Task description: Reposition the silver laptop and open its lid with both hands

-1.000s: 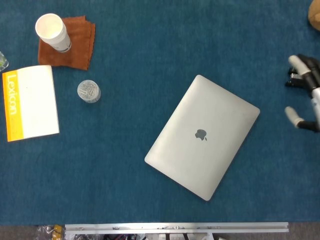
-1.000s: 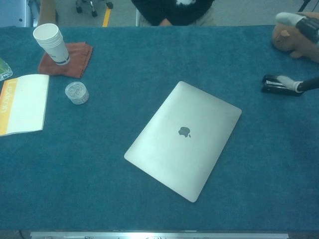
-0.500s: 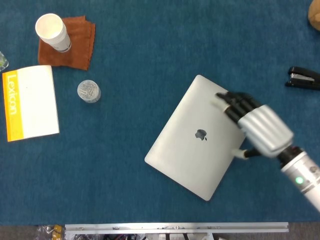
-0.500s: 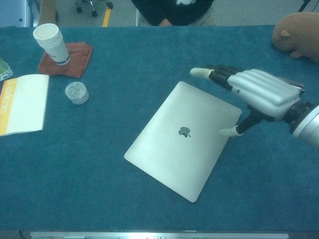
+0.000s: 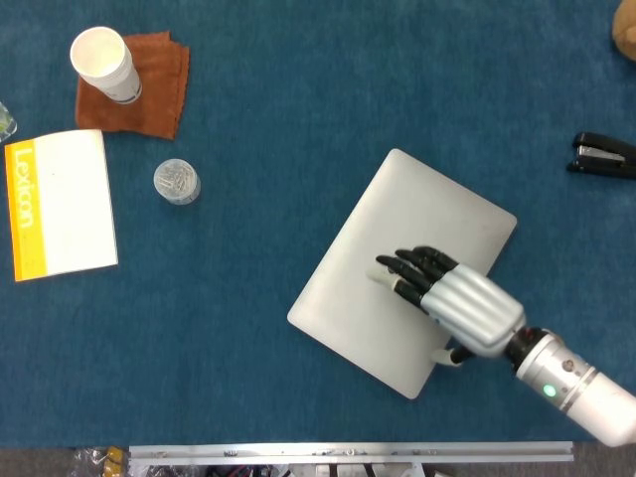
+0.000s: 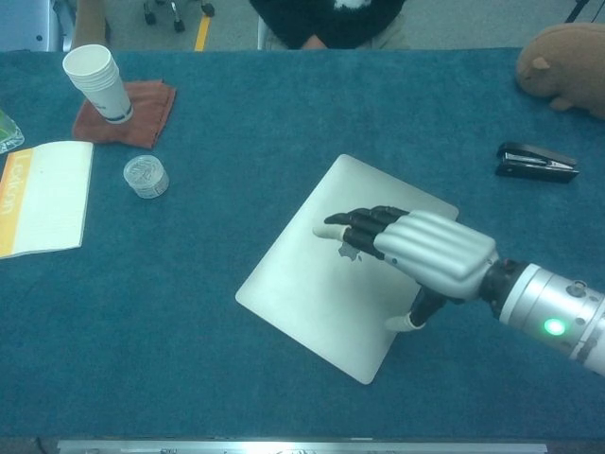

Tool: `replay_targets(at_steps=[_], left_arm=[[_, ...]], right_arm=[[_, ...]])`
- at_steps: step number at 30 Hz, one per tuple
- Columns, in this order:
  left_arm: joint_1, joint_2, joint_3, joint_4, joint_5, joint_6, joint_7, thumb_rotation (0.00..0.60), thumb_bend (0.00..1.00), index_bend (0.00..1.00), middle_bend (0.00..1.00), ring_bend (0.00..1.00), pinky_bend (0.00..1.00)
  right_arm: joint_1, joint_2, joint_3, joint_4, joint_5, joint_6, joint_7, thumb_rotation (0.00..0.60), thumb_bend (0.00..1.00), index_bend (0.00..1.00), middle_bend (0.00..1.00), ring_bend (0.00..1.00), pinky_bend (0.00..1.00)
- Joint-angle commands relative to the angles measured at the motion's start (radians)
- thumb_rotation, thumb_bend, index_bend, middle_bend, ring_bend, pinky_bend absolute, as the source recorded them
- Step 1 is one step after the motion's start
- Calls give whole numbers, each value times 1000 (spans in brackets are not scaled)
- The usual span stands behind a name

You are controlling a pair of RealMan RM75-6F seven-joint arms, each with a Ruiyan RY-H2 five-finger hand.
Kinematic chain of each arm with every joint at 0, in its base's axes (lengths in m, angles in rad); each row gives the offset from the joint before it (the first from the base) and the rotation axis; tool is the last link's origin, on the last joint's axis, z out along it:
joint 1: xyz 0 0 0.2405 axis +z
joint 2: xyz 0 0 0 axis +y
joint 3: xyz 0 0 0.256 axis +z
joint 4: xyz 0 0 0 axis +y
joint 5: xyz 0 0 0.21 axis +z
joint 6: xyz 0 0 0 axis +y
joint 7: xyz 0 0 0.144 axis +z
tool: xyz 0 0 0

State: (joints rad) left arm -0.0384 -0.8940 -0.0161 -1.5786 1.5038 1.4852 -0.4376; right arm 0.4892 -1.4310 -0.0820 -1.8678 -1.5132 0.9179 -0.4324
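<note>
A: So what's on the bench [image 6: 284, 104]? Looks like fuzzy blue carpet-type cloth.

B: Yep. The silver laptop [image 5: 397, 238] lies flat and closed, smooth matte metal, rounded corners, sitting diagonally right of centre. The right hand [image 5: 459, 303] is stretched over its lid, dark fingers [image 6: 364, 221] straight and slightly apart, holding nothing. Can't tell if they actually touch it.

A: Left hand?

B: Not in either view.

A: Containers?

B: White paper cup [image 5: 103, 62] on a rust-brown cloth [image 5: 159, 89], inside not visible. Small clear round jar [image 5: 177, 182] nearby, contents unclear.

A: Anything else?

B: Yellow-and-white booklet [image 5: 60, 204] at left, black stapler [image 6: 537, 162] and a brown plush toy [image 6: 565, 64] far right, all well clear of the laptop.
</note>
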Motion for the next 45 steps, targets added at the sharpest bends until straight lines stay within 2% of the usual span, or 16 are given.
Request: replay_targets(at_steps=[1, 16, 32, 45], left_arm=[[1, -2, 1, 6, -3, -2, -3, 600, 384, 128, 93, 17, 69], [6, -11, 1, 19, -8, -6, -13, 600, 384, 128, 92, 17, 69], [2, -29, 0, 32, -2, -11, -17, 600, 383, 128, 92, 17, 69], [6, -39, 1, 52, -6, -14, -32, 600, 383, 128, 92, 17, 69]], right_arm=[[4, -8, -11, 15, 1, -11, -7, 600, 0, 0, 40, 15, 103], [11, -49, -28, 96, 27, -27, -35, 600, 0, 0, 40, 15, 103], [-17, -60, -57, 151, -4, 30, -58, 600, 0, 0, 24, 5, 63], [-21, -96, -54, 199, -13, 36, -84, 600, 0, 0, 24, 5, 63]])
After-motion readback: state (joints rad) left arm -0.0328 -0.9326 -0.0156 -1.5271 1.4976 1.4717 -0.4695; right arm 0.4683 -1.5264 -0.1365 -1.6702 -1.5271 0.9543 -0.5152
